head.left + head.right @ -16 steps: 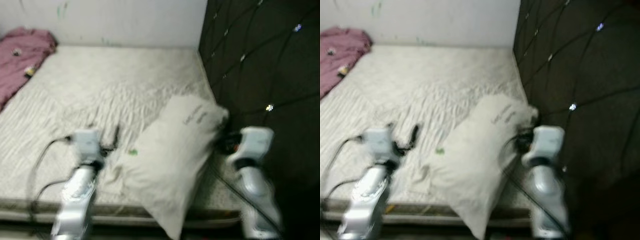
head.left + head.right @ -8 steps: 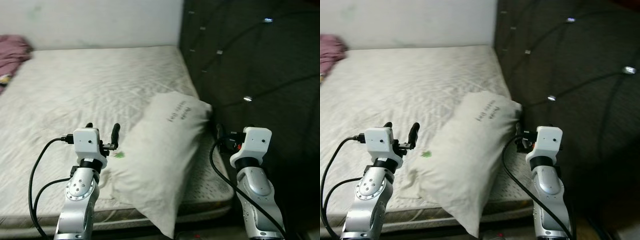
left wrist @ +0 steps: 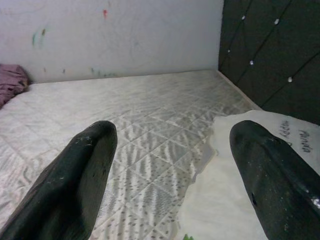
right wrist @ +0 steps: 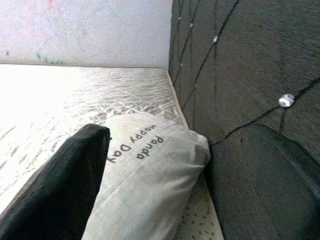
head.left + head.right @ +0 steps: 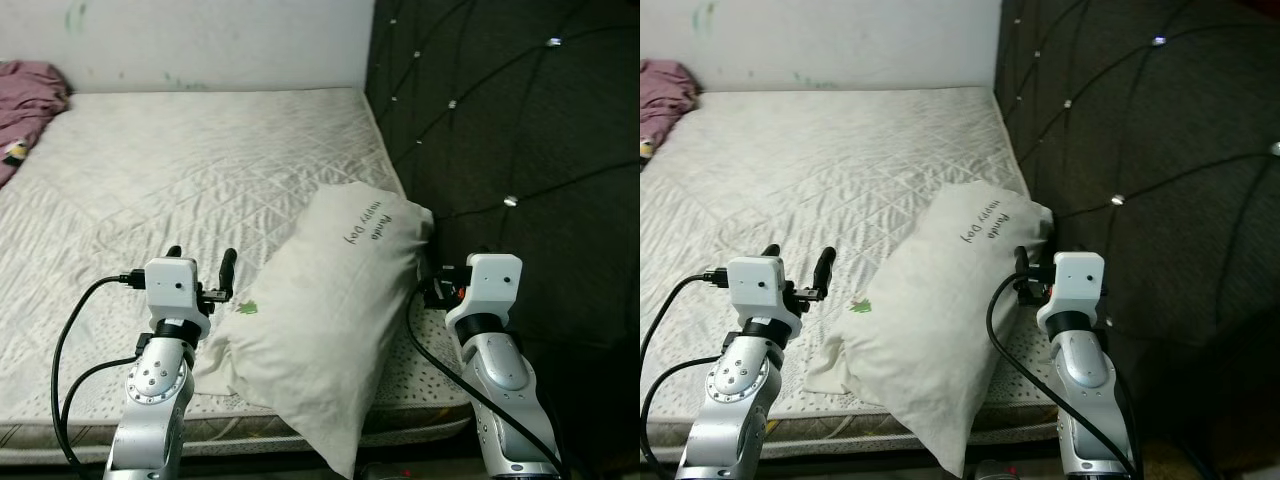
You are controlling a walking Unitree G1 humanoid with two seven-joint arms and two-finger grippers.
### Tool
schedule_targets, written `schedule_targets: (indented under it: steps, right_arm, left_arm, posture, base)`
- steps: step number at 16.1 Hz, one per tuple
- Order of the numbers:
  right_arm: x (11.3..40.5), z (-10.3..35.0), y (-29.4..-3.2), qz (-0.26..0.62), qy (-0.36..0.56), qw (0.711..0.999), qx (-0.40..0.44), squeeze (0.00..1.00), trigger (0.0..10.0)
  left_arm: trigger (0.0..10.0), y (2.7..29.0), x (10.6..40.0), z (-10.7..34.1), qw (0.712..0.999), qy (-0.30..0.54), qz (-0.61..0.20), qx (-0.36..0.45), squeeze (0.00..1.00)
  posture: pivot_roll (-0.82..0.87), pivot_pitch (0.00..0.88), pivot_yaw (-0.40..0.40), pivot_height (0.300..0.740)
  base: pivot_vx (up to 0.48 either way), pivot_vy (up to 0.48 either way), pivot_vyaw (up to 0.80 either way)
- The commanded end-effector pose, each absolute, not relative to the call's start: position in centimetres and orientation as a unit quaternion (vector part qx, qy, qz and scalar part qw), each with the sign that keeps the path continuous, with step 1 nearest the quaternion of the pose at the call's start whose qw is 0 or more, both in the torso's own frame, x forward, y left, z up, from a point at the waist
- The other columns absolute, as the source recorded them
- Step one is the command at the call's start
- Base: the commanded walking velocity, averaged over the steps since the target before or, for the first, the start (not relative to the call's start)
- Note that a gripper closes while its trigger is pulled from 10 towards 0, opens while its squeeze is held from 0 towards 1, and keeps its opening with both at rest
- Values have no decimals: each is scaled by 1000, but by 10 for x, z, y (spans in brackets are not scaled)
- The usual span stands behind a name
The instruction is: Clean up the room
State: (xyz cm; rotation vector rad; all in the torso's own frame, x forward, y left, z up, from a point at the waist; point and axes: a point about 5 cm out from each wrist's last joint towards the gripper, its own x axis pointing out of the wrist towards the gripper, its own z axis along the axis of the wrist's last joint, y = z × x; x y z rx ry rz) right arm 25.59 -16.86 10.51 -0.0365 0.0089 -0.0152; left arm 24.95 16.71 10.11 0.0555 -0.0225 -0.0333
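1. Standing apart with nothing between them, the fingers (image 3: pixel 82 185) of the left gripper (image 5: pixel 200 270) are released; they sit in the lower left of the left eye view, just beside the lower left edge of the pillow (image 5: pixel 330 320).
2. The right gripper (image 5: pixel 1022 268) has its fingers (image 4: pixel 55 190) spread too, one on the pillow side and one toward the dark padded headboard (image 5: pixel 520 130).
3. The pillow lies between the two arms on the mattress (image 5: pixel 200 160). Its long axis runs from the lower middle of the frame, where a corner hangs over the bed edge, up to the right toward the headboard.
4. I judge the right gripper is nearer to the upper end, the left one to the lower flank.
5. A pink cloth (image 5: pixel 30 95) lies in the upper left corner.
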Motion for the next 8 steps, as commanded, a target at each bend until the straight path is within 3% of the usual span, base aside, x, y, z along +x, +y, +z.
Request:
schedule_targets:
  steps: [1,8]
  right_arm:
    - [256,106,-168,-1,4,1000,-22,0,10000]
    - [258,105,-169,-2,4,1000,-24,0,10000]
  left_arm:
    - [10000,169,248,100,999,-11,-11,32,0]
    - [10000,169,251,100,999,-14,-13,34,0]
  posture:
    - [-90,0,29,740]
    - [-92,0,27,740]
  base:
    - [0,0,0]
    - [0,0,0]
